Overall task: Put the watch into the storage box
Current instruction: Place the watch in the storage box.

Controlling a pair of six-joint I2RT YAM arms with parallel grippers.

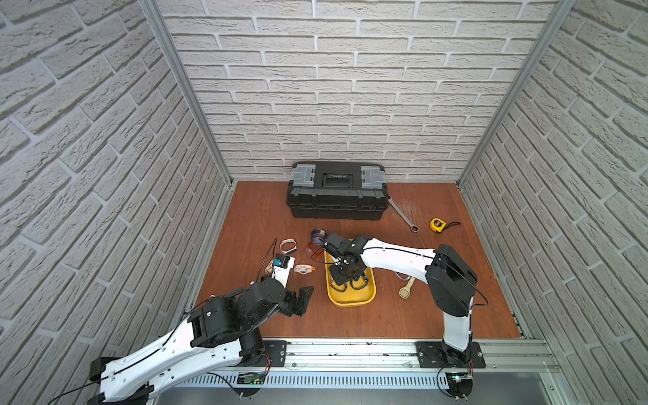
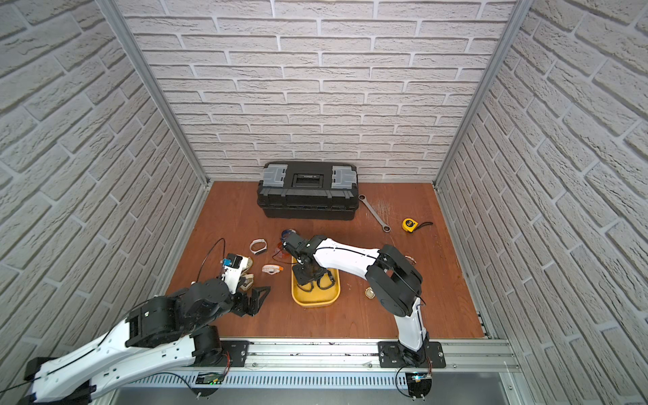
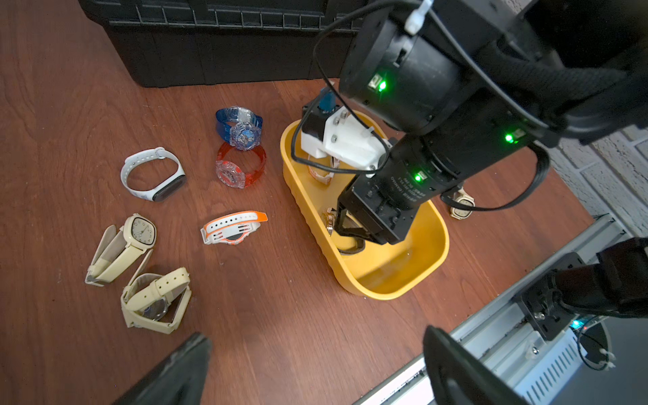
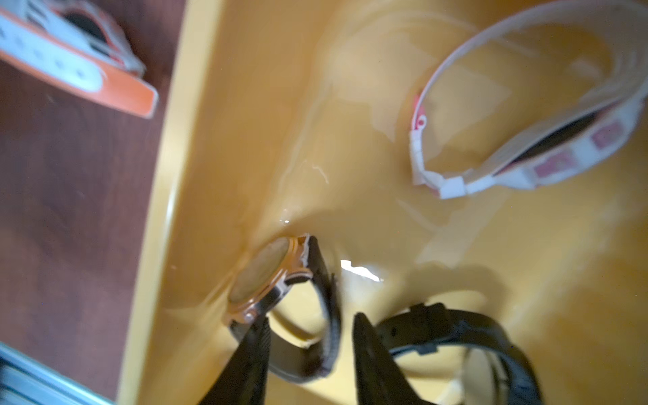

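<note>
1. Idling with jaws at full spread, the left gripper [image 1: 302, 299] hovers over bare table with nothing between its fingers. It is likely parked there to keep the box approach clear for the other arm.
2. Loose watches lie on the table ahead of it:
   - cream square-dial watch [image 3: 140, 231]
   - second cream watch [image 3: 164, 284]
   - white fitness band [image 3: 154, 175]
   - orange-and-white band [image 3: 233, 228]
   - blue clear watch [image 3: 242, 131], touching the red clear watch [image 3: 238, 170]
3. The storage box [image 3: 305, 210] sits under the right gripper. The right gripper [image 4: 310, 321] reaches down inside it, fingertips close to the floor.
4. The right jaws stand parted.
   - The watch [image 4: 261, 273], with a black strap and orange-gold bezel, rests on edge on the box floor.
   - Its case leans against the box wall.
   - The strap loop lies between the fingers. One finger overlaps the case end and the other is clear of the strap.
   - It does not look clamped. The low position probably keeps the watch from bouncing or tipping out.
5. Just beside those fingers in the same box is a second black-strap watch [image 4: 466, 333]. Further off is a white-and-pink band [image 4: 519, 147].
6. Writing:
   - The cream dial shows hour numerals, but no brand is legible.
   - Print on the right arm's wrist housing [image 3: 403, 189] is upside down and too small to read.
7. On the near side of the right arm is a beige watch [image 1: 406, 290]; beyond the arm are a wrench [image 1: 403, 217], a yellow tape measure [image 1: 437, 224] and a closed black toolbox [image 1: 336, 196]. None of them is touched.
8. Remaining risk: a finger could snag the strap on lift-out.
</note>
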